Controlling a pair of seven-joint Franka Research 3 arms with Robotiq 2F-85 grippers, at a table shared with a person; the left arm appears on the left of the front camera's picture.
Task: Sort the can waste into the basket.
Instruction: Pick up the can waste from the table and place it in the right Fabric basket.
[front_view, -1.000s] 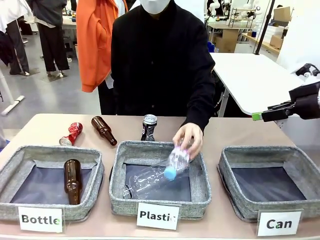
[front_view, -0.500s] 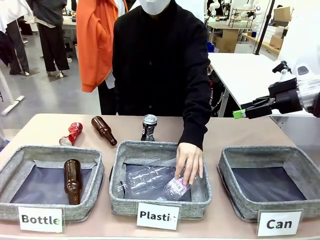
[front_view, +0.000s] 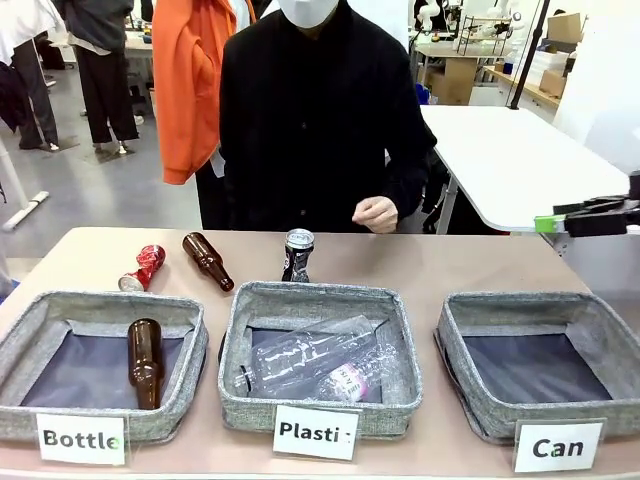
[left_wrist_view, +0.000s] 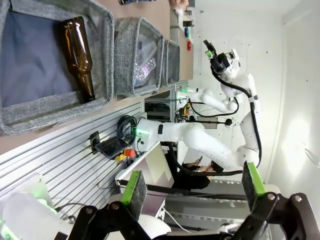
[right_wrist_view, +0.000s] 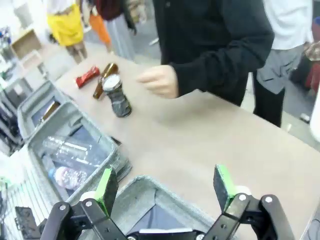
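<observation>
A black-and-blue can (front_view: 297, 254) with a silver top stands upright behind the middle basket; it also shows as a dark can (right_wrist_view: 116, 96) in the right wrist view. A crushed red-and-white can (front_view: 143, 267) lies at the far left of the table, also a red streak (right_wrist_view: 88, 76). The grey felt basket (front_view: 592, 310) marked "Can" stands at the right, with nothing inside. My right gripper (front_view: 546, 222) hovers open above and behind that basket, its green pads (right_wrist_view: 224, 184) wide apart over the basket's far rim (right_wrist_view: 150, 188). My left gripper (left_wrist_view: 192, 184) is open, off the table's near edge.
The "Bottle" basket (front_view: 40, 311) holds a brown bottle (front_view: 144, 361); another brown bottle (front_view: 208, 260) lies on the table. The "Plastic" basket (front_view: 314, 294) holds clear plastic bottles (front_view: 300, 358). The person's hand (front_view: 375, 213) hangs at the table's far edge.
The person let go of the plastic bottle in the middle basket and drew the hand back to the far edge. My right gripper swung, now further right and pointing slightly down.
</observation>
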